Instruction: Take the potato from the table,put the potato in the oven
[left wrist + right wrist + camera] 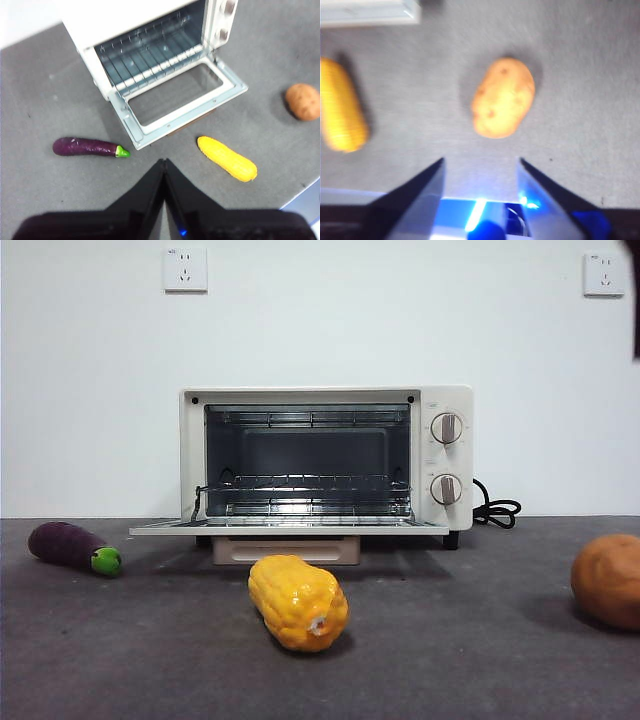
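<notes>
the potato (607, 581) lies on the table (150, 660) well to the side of the oven (325, 460), at about four o'clock from the oven in the front view, untouched and apart from everything else. the oven door (181, 102) is already folded down flat, showing the wire rack (305, 495) inside, so the way in is clear. the corn (297, 602) lies in front of the door at about six o'clock from the oven, and the eggplant (72, 547) sits off at about eight o'clock. the right hand (480, 167) hovers above the potato with its two jaws part open and nothing between them; the potato sits ahead of the gap, roughly centred on it, with bare table between it and the jaw tips. the left hand (164, 165) waits high over the table with its jaws pressed together and empty, looking down on the oven front. the step in hand looks like the reach for the potato: the grasp is not yet made. the next move probably calls for the right hand to drop and advance until the jaws straddle the potato across its narrower width, then close firmly, since the rounded skin could roll or slip out. after that comes a lift clear of the corn and a carry over the lowered door onto the rack.
</notes>
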